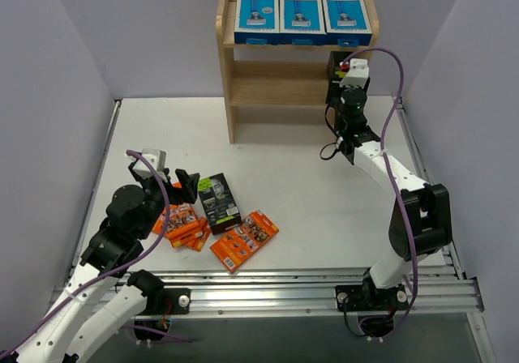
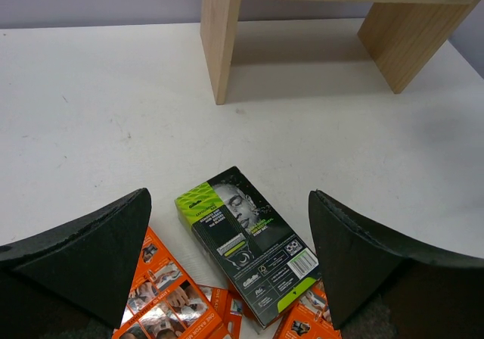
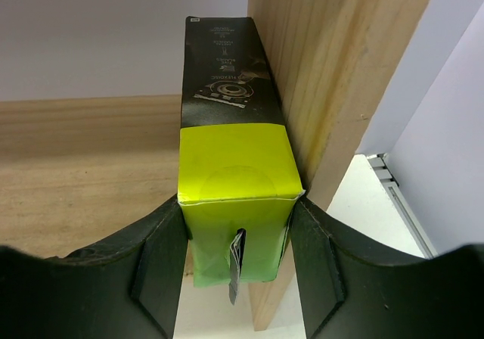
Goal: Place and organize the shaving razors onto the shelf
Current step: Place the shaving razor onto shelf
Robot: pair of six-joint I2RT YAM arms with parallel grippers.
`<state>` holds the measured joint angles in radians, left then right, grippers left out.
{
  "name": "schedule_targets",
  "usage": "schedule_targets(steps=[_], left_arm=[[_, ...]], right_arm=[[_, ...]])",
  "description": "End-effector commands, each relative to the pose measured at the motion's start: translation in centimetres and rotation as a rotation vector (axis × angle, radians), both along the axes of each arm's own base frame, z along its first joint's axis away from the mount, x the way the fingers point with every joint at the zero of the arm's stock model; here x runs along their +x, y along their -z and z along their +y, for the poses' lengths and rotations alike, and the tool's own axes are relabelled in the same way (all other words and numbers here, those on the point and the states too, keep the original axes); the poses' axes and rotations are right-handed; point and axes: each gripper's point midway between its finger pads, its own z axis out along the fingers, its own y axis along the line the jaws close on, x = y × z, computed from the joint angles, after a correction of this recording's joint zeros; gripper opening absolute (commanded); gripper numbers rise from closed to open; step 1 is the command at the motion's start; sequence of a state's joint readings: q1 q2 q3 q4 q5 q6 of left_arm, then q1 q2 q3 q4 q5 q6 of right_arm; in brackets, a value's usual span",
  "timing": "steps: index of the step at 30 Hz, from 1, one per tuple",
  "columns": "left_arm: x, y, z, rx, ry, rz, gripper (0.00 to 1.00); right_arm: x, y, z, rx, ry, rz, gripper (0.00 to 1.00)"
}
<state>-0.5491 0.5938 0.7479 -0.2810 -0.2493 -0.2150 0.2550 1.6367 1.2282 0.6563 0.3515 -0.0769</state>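
Observation:
The wooden shelf [image 1: 229,71] stands at the back with three blue-and-white razor boxes [image 1: 302,16] side by side on its top tier. My right gripper [image 1: 335,78] is shut on a black-and-lime-green box [image 3: 231,112] that lies on the middle tier [image 3: 76,165], against the right side panel [image 3: 340,74]. My left gripper [image 1: 183,183] is open and empty, well above the table. A second black-and-lime box [image 1: 219,202] lies flat between its fingers in the left wrist view [image 2: 246,241]. Several orange packs [image 1: 243,245] lie around that box and also show in the left wrist view [image 2: 162,297].
The middle tier [image 1: 276,75] left of the held box is bare wood, and below it is only the white table top. A metal rail [image 1: 324,290] runs along the near table edge. Grey walls close in on both sides.

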Motion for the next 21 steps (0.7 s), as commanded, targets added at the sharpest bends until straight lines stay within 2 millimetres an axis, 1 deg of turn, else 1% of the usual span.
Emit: schedule_targets(steps=[1,5,10,16,19,20,21], left_arm=[[-0.07,-1.79,-0.46,-0.015,0.029,-0.058,0.94],[-0.05,-1.79,-0.52,-0.013,0.032,-0.059,0.94],[-0.02,-1.67,-0.57,-0.009,0.034,-0.056,0.94],[-0.02,-1.7,-0.69,-0.009,0.04,-0.057,0.94],[-0.03,-1.67,-0.71,-0.008,0.042,-0.056,0.94],[-0.03,-1.67,-0.71,-0.008,0.042,-0.056,0.94],[-0.01,-1.67,-0.67,-0.008,0.04,-0.056,0.94]], right_arm=[[0.69,1.69,-3.08,-0.033,0.097,0.062,0.14],[0.98,2.01,-3.26,-0.041,0.092,0.071,0.17],[1.27,2.45,-3.5,-0.044,0.092,0.079,0.17],[1.1,2.36,-3.66,-0.041,0.093,0.074,0.17],[1.02,2.53,-3.74,-0.041,0.09,0.08,0.25],[0.99,2.53,-3.81,-0.041,0.09,0.081,0.3],[0.98,2.6,-3.81,-0.042,0.09,0.084,0.33]])
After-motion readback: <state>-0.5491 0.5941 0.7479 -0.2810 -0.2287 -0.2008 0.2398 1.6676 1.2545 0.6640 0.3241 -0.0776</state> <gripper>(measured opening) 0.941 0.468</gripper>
